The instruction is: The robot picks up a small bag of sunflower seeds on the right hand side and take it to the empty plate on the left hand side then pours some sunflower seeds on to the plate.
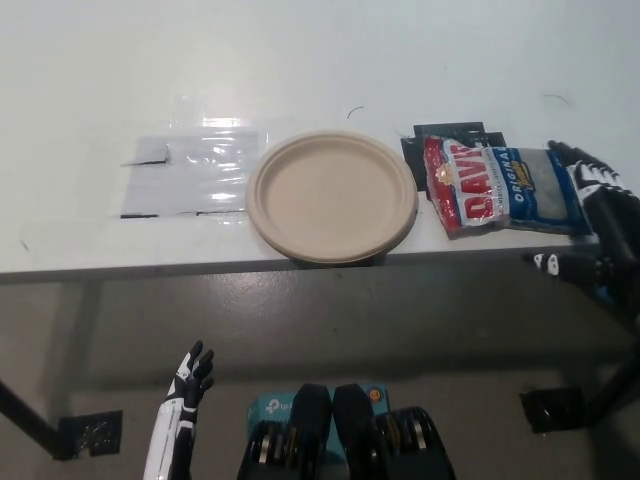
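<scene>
Head view, reading from the left: my left hand (186, 385) rests low below the table edge, fingers apart, holding nothing. On the table (300, 60) a clear plastic sheet (190, 170) lies flat, and just beside it sits the plate (331, 195), bare, its near rim slightly past the table's front edge. Right of the plate, not touching it, lies the bag (503, 187), flat, partly over a black mat (448, 137). My right hand (596, 215) is at the bag's right end, fingers spread, clamped on nothing; I cannot tell whether a fingertip already touches the bag's corner. I judge the grasp as not yet made. My worries from here: a flat, slick bag gives the fingers little to close on, so a shallow approach could just shove it leftward into the plate, and the plate overhangs enough that a nudge might tip it off. Pinching only the corner could let the bag swing or slip during the carry, and I cannot see whether it is open, so a careless tilt might spill seeds short of the plate.
</scene>
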{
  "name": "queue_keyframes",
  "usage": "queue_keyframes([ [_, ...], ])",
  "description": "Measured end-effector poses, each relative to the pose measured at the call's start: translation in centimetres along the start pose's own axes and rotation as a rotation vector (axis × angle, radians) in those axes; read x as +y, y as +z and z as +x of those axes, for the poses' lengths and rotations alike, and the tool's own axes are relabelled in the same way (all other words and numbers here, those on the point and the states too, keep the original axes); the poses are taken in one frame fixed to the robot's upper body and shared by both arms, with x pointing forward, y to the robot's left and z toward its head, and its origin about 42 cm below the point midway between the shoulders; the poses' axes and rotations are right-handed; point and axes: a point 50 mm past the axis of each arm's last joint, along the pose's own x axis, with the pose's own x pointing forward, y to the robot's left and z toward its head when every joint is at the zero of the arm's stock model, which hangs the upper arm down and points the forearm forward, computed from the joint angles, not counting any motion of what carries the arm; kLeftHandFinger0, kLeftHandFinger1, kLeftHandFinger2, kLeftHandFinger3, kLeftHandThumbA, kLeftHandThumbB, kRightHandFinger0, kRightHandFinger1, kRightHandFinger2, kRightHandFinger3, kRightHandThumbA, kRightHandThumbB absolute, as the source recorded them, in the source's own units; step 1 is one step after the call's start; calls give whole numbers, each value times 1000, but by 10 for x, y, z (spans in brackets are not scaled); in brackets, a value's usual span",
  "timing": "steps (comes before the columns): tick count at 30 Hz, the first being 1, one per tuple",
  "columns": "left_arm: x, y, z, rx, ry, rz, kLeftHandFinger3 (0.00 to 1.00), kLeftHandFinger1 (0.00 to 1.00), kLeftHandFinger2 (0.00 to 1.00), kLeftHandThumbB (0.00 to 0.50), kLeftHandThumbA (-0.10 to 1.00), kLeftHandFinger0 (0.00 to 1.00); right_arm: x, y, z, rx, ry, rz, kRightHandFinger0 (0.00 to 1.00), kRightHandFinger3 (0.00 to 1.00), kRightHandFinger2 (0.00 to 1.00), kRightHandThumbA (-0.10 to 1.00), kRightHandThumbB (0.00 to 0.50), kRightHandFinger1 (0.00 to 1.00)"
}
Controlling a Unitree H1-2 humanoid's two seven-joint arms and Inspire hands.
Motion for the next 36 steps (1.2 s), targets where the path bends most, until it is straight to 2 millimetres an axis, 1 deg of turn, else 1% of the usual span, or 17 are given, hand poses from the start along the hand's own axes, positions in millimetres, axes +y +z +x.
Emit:
queue_keyframes([
  [1,0,0,0,0,0,0,1000,1000,1000,45,1000,1000,1,0,3,3,8,-8,1000,1000,1000,955,333,1000],
  [2,0,0,0,0,0,0,1000,1000,1000,64,1000,1000,2,-1,6,9,14,-15,1000,1000,1000,958,326,1000],
  [3,0,0,0,0,-1,0,1000,1000,1000,69,1000,1000,2,-2,8,11,16,-19,1000,1000,1000,962,325,1000],
  [4,0,0,0,0,0,1,1000,1000,1000,69,1000,1000,2,-2,11,13,19,-26,1000,1000,1000,1000,335,1000],
  [6,0,0,0,0,-1,1,1000,1000,1000,77,1000,1000,1,-2,15,16,22,-37,1000,1000,1000,1000,331,1000],
  [8,0,0,-1,1,-1,1,1000,1000,1000,71,1000,1000,1,-2,19,17,23,-45,1000,1000,1000,1000,321,1000],
  [9,0,0,-1,1,-1,1,1000,1000,1000,60,1000,1000,1,-2,20,19,25,-48,1000,1000,1000,1000,313,1000],
  [13,0,-1,-1,2,-1,1,1000,1000,1000,45,1000,1000,0,-3,20,22,27,-60,1000,1000,1000,1000,315,1000],
  [19,0,-1,-1,3,-1,2,1000,1000,1000,50,1000,1000,-5,-5,22,22,21,-70,1000,1000,1000,1000,291,1000],
  [20,0,-1,-1,3,-1,2,1000,1000,1000,51,1000,1000,-6,-5,22,23,19,-71,1000,1000,1000,1000,277,1000],
  [23,0,-1,-2,5,-1,1,1000,1000,1000,49,1000,1000,-11,-4,26,26,14,-75,1000,1000,1000,1000,279,1000],
  [25,0,-2,-3,7,-1,1,1000,1000,1000,50,1000,1000,-13,-2,29,26,12,-77,1000,1000,1000,1000,292,1000],
  [26,0,-2,-4,9,-1,1,1000,1000,1000,37,1000,1000,-13,-3,30,28,12,-77,1000,1000,1000,1000,293,1000],
  [30,0,-3,-5,12,0,1,1000,1000,1000,36,1000,1000,-12,-5,32,40,20,-80,1000,1000,1000,1000,294,1000],
  [32,1,-3,-6,14,0,1,1000,1000,1000,24,1000,1000,-11,-8,33,48,26,-81,1000,1000,1000,1000,296,1000],
  [34,1,-3,-6,15,0,1,1000,1000,1000,24,1000,1000,-10,-9,34,52,30,-81,1000,1000,1000,1000,305,1000],
  [36,1,-3,-7,16,0,1,1000,1000,1000,26,1000,1000,-10,-9,34,54,33,-82,1000,1000,1000,1000,297,1000],
])
